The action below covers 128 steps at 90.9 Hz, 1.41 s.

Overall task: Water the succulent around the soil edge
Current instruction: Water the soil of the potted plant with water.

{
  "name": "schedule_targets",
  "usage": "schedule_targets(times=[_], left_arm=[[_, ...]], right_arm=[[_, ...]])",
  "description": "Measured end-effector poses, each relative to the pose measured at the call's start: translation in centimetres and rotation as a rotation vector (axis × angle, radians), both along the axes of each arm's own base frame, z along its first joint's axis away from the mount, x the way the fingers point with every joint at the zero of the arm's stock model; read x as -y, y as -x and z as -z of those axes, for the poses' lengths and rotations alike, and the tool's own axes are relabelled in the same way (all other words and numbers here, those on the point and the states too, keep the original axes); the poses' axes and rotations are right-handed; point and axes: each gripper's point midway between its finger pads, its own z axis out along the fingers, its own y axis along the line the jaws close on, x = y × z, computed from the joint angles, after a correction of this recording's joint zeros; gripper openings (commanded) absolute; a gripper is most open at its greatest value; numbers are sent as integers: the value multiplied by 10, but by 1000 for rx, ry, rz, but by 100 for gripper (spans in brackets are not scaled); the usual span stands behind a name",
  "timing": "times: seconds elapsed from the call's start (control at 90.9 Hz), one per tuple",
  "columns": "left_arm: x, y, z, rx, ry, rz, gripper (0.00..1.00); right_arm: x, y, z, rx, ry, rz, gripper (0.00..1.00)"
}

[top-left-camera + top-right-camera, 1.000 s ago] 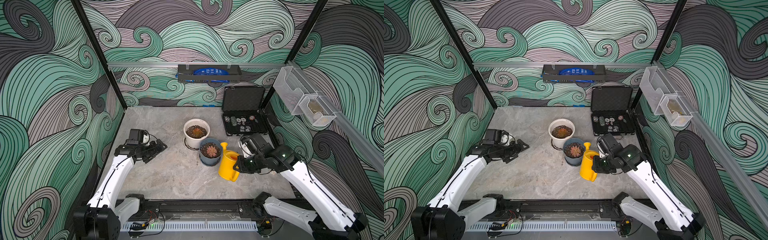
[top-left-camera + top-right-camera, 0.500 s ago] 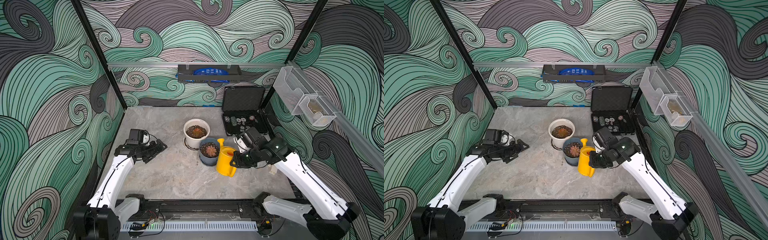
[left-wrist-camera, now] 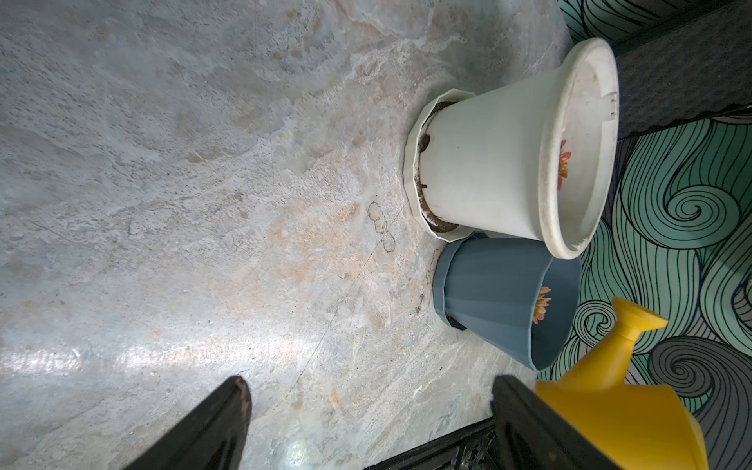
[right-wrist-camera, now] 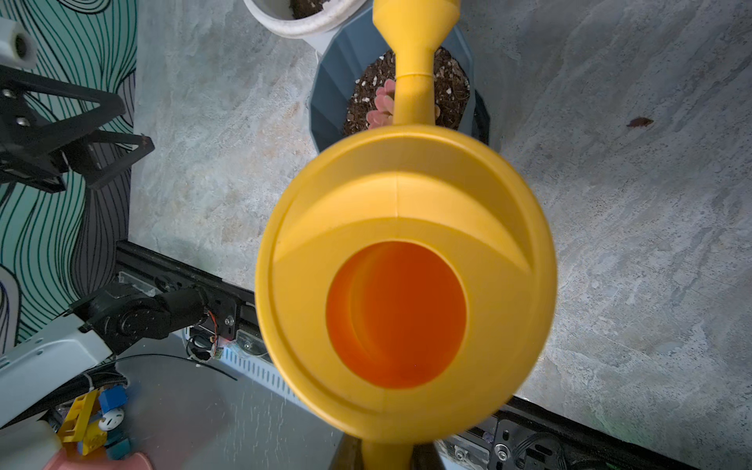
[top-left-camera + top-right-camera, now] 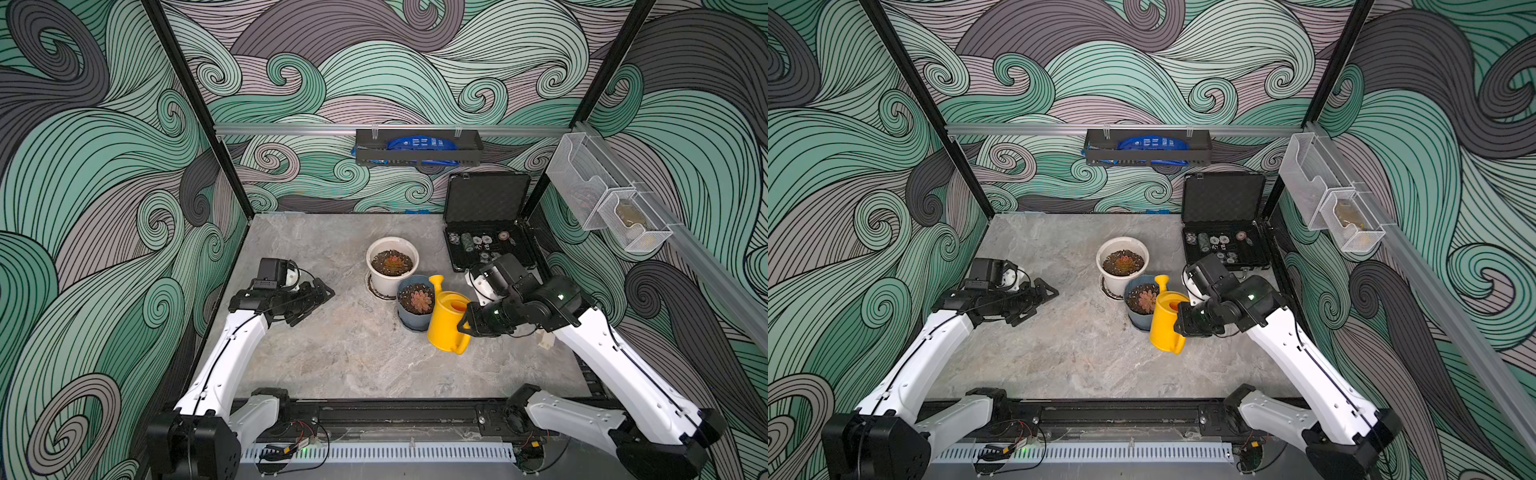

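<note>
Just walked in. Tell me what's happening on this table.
The right tool is shut on the handle of a yellow watering can and holds it beside the blue-grey pot, spout over the dark soil edge around the pale pink succulent. No water is visible pouring. The left tool hovers open and empty, off to the side. A white pot with a darker rosette stands just behind.
</note>
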Motion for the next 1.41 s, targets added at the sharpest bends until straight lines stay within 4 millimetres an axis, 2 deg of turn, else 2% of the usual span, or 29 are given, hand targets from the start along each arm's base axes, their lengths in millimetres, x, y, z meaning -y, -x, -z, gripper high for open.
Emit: schedule_targets(times=[0.209, 0.462, 1.002, 1.2, 1.409], left_arm=[[1, 0, 0, 1, 3, 2, 95], [1, 0, 0, 4, 7, 4, 96], [6, -1, -4, 17, 36, 23, 98], [15, 1, -13, 60, 85, 56, 99], [25, 8, -38, 171, 109, 100, 99]], right_arm=[[-10, -5, -12, -1, -31, -18, 0], [-37, -7, 1, -67, -12, -80, 0], [-73, 6, 2, -53, -39, -178, 0], [-88, 14, -16, 47, -95, -219, 0], [-98, 19, -40, 185, -156, -244, 0]])
